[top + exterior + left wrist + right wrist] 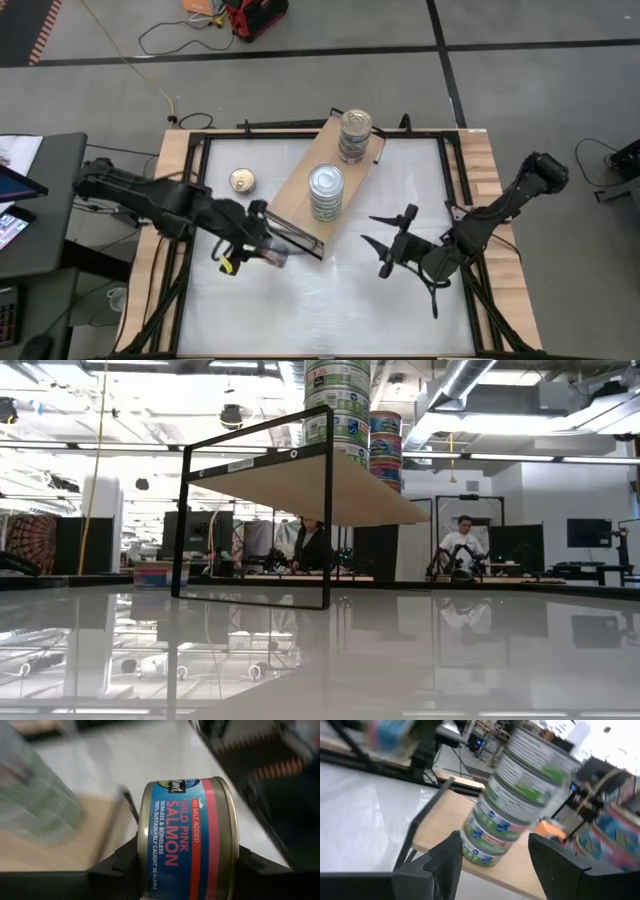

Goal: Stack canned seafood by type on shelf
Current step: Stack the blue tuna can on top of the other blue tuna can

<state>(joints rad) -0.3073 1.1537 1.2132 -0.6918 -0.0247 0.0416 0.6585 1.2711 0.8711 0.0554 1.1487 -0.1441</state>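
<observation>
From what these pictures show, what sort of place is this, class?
Probably a robotics lab or workshop. The white table sits on a bare concrete floor with loose cables, the ceiling shows open pipes, and people sit at desks with monitors behind the shelf.

The blue-and-pink labelled salmon tin [187,840] is cut off by the left wrist picture's edge. Motion blur smears the tall stack of green-labelled tins [517,802]. The low view crops the tall stack's top [337,400].
</observation>
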